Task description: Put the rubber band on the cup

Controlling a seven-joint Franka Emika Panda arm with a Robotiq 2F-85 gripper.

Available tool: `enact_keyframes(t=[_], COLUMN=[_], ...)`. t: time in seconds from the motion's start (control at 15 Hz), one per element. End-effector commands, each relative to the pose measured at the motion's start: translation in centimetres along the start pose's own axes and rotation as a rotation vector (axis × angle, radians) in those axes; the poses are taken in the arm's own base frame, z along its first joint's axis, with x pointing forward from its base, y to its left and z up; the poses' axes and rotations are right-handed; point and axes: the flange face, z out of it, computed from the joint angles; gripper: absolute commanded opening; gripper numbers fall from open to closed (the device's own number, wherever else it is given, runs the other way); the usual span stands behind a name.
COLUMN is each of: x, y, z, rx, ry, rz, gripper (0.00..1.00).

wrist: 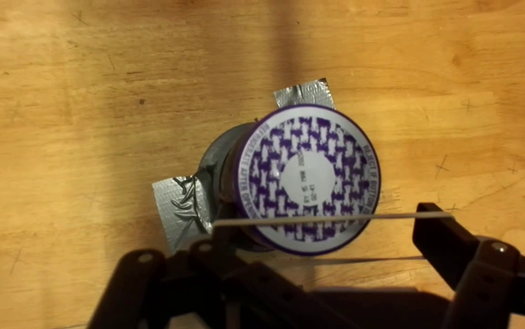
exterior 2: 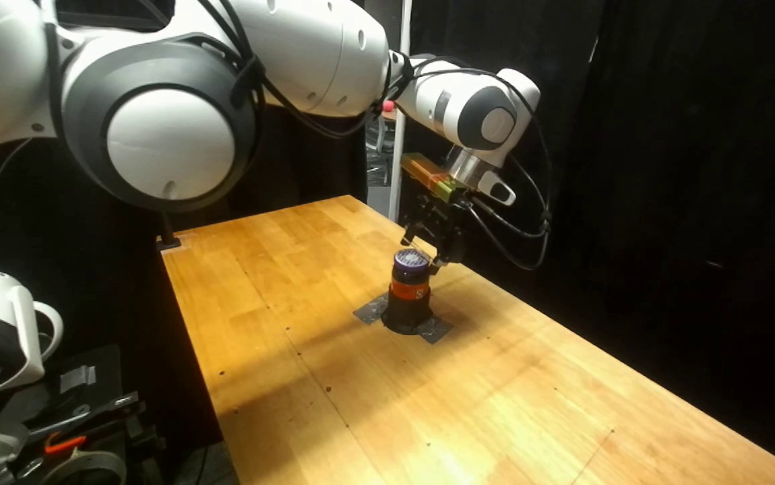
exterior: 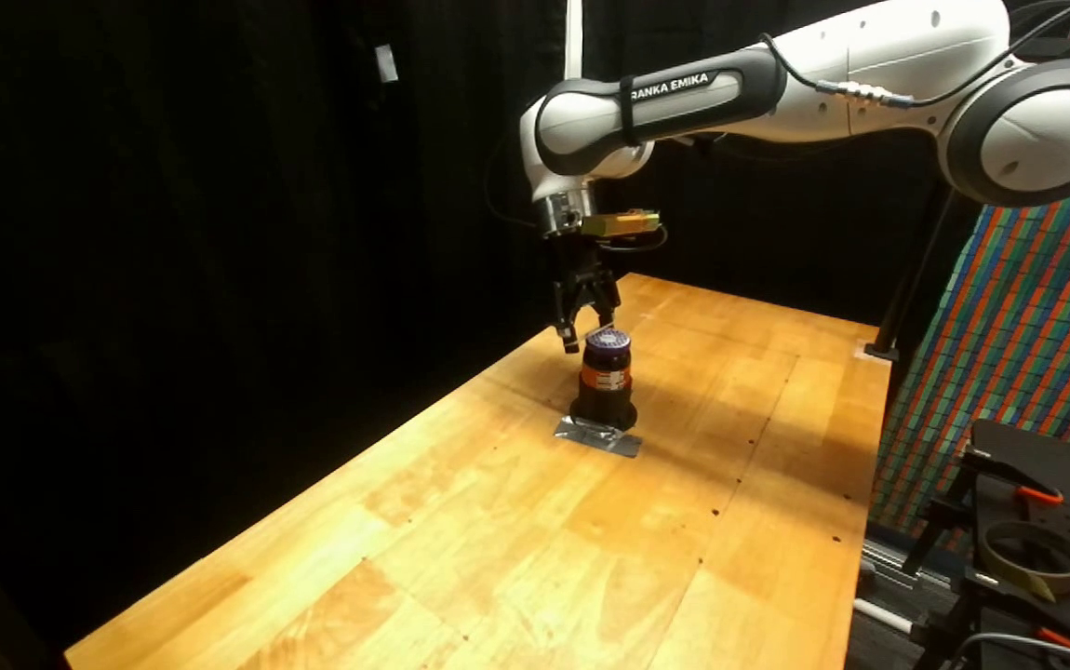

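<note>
While the cup (exterior: pixel 608 359) stands upright in its black base (exterior: pixel 602 408) on the bench (exterior: pixel 461 521), the claw (exterior: pixel 589 333) hangs just beside its top, at about 11 o'clock from it in an exterior view. Its fingers (wrist: pixel 447 251) are spread well apart, and it carries the band (wrist: pixel 395 216) stretched straight between the two tips. Take the purple-and-white lid (wrist: pixel 308 178) in the wrist view as the dial: one tip sits near 8 o'clock, the other between 3 and 4, and the band crosses the lid on the 6 o'clock side of its centre. Whether it touches the lid, I cannot tell. On the same dial the base shows at 10, with tape (wrist: pixel 306 95) at 12 and again between 8 and 9. An orange label (exterior: pixel 606 377) shows on the cup in both exterior views. The arm (exterior: pixel 907 46) reaches in from about 2 o'clock in an exterior view; at 4 o'clock there, a roll (exterior: pixel 1061 577) lies on a black stand (exterior: pixel 1037 451).
</note>
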Motion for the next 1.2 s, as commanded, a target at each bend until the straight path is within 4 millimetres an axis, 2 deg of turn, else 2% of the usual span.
enact_keyframes(t=[0.0,0.47,0.8,1.13], x=[-0.9,-2.6,-5.0,-8.1], y=[-0.2,0.4,0.2,0.1], z=[-0.2,1.3,1.3,2.3], rx=[0.037,0.027,0.028,0.024], ry=[-0.018,-0.001,0.043,0.068], rz=[0.014,0.058,0.061,0.062], gripper=[1.0,1.0,1.0,1.0])
